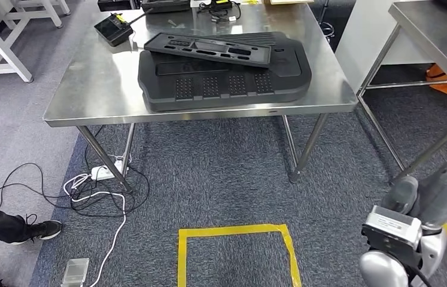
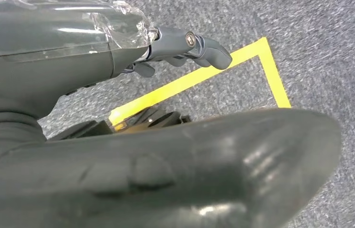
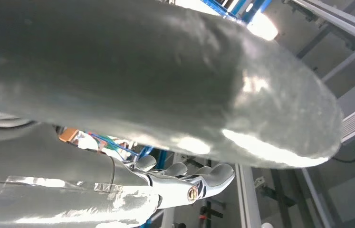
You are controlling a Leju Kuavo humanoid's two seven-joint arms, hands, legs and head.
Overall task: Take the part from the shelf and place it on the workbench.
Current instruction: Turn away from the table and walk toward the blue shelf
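Observation:
On the steel workbench (image 1: pixel 101 89) ahead lies a large black moulded part (image 1: pixel 227 81), and a flatter black slotted part (image 1: pixel 209 49) rests tilted on top of it. My right arm (image 1: pixel 415 224) is bent at the right, its hand pointing up, well short of the bench. My left hand (image 2: pixel 175 161) hangs over the carpet with its fingers (image 2: pixel 204 47) stretched out and nothing in it. My right hand (image 3: pixel 156 85) also holds nothing, its fingers (image 3: pixel 208 178) apart from the thumb, with grey and blue racking behind it.
A yellow tape square (image 1: pixel 239 230) marks the carpet in front of me. White and black cables (image 1: pixel 95 191) trail by the bench's left leg, near a person's shoe (image 1: pixel 44 228). A second steel table (image 1: pixel 442 36) stands at the right. A black device (image 1: pixel 113 27) sits at the bench's far left.

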